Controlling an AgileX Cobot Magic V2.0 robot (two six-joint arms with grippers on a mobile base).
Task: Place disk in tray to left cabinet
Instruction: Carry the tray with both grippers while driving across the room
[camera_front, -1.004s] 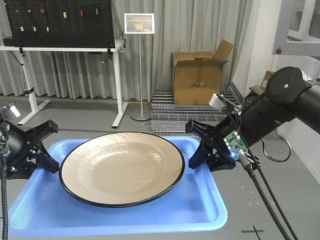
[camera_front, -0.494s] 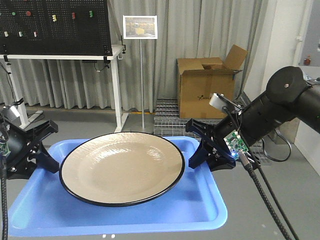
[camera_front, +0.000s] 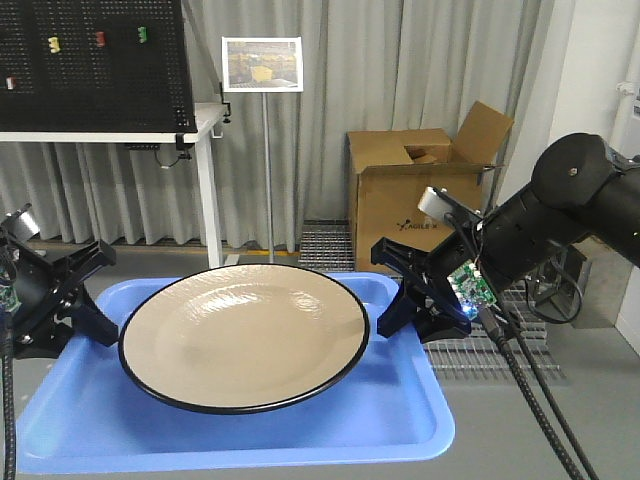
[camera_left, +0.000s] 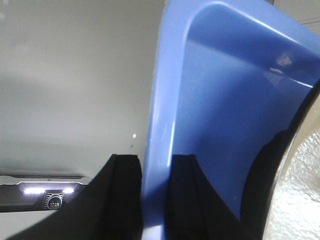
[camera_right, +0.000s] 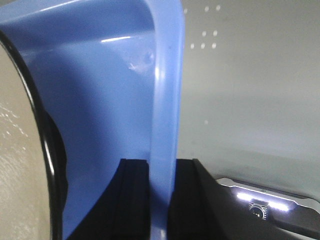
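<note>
The tan disk (camera_front: 243, 334) with its black rim lies in the blue tray (camera_front: 300, 430), which I hold off the floor between both arms. My left gripper (camera_front: 90, 322) is shut on the tray's left rim (camera_left: 159, 145), one black finger (camera_left: 125, 195) on each side of it. At the other end my right gripper (camera_front: 402, 305) is shut on the right rim (camera_right: 165, 115), its fingers (camera_right: 134, 197) pinching the wall. The disk's edge (camera_right: 20, 150) shows in the right wrist view and at the lower right (camera_left: 300, 195) of the left wrist view. The left cabinet is out of view.
Ahead stand an open cardboard box (camera_front: 425, 190), a sign on a thin pole (camera_front: 263, 130) and a white table (camera_front: 110, 135) with a black pegboard (camera_front: 90, 60) on it. Grey curtains (camera_front: 400, 70) close the back. Metal floor grating (camera_front: 330, 250) lies past the tray.
The background has come nearer: box, sign and pegboard table have shifted. Tray, disk and both grippers keep the same hold and place in the frame.
</note>
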